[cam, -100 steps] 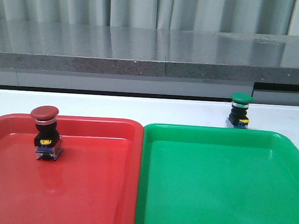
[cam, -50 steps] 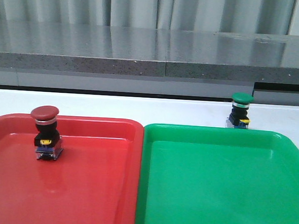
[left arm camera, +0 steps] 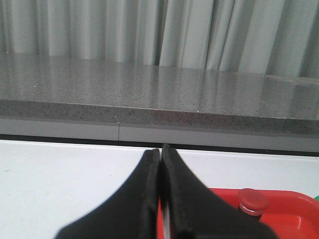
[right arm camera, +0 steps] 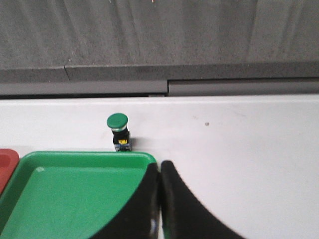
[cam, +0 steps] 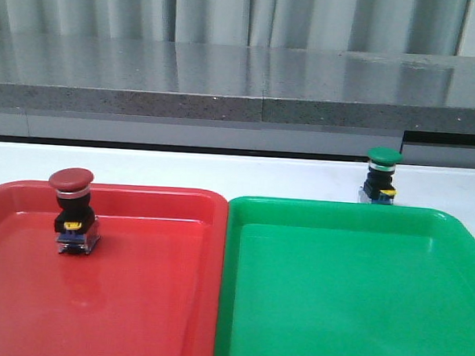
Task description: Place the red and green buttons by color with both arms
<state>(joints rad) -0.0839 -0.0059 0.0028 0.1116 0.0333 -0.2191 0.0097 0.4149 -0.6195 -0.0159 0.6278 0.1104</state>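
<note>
We read the scene as follows. Red button (cam: 71,213) stands upright inside the red tray (cam: 149,302), near its far-left corner, cap up, base flat on the tray floor. Green button (cam: 381,176) stands upright on the white worktop (cam: 222,173), just beyond the far rim of the green tray (cam: 343,297), toward that tray's right side; it is outside the tray. Whether its base touches the rim we cannot tell. The two trays sit side by side, edges touching or nearly so, red on the left, green on the right.

Left gripper (left arm camera: 160,154): jaws together, tips meeting, nothing between them. In the left wrist view it sits above the worktop beside the red tray, w/ the red button's cap visible off to one side, well apart from the tips.

Right gripper (right arm camera: 159,167): jaws together, empty. In the right wrist view the tips are held high above the worktop, well apart from the green tray and the green button.
</note>
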